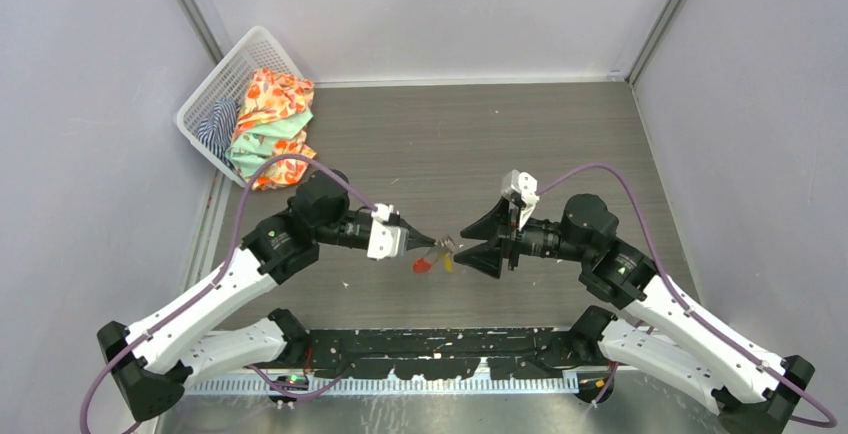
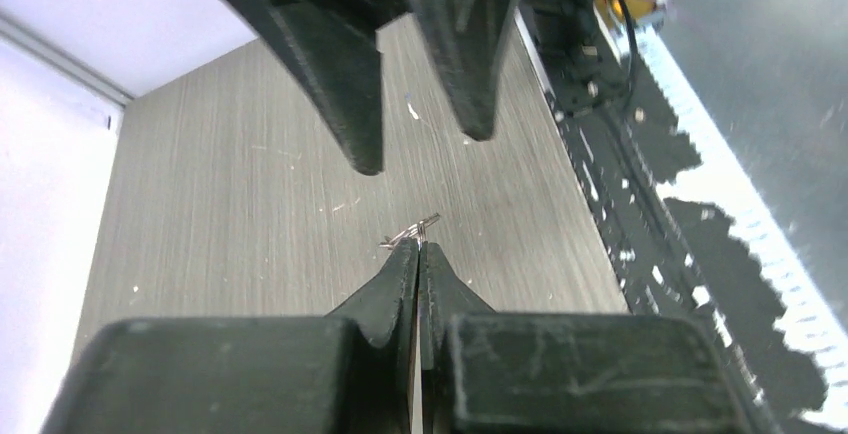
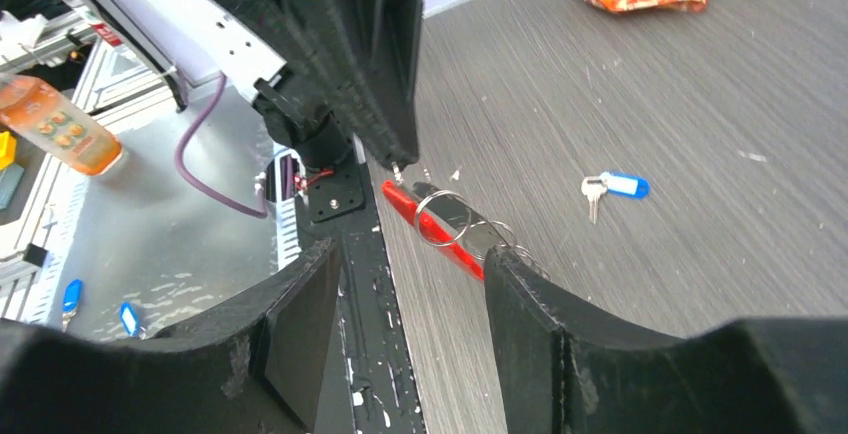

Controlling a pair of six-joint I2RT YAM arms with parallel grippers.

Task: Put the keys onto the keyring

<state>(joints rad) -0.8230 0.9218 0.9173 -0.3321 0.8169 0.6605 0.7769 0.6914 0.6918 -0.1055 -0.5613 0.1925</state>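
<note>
At the centre of the top view the 2 arms meet tip to tip above the desk [image 1: 560,134]. The left fingers [image 2: 395,284] are clenched together, pinching a thin loop of wire at the metal end of the keyring [image 3: 445,219]. The keyring's red tag [image 1: 422,265] sits just below those tips in the top view.

The right fingers [image 3: 540,334] are released and spread wide. In the right wrist view the red tag and rings run across the gap between them, and the far end passes behind the finger on the right of the frame. Whether it touches that finger cannot be told.

The yellow key [image 1: 447,262] sits just right of the red tag in the top view; whether it is threaded on the ring cannot be told. The blue key [image 3: 612,186] lies flat on the desk in the right part of the right wrist view, apart from the keyring.

A white basket [image 1: 215,89] of cloths stands in the upper left of the top view.
</note>
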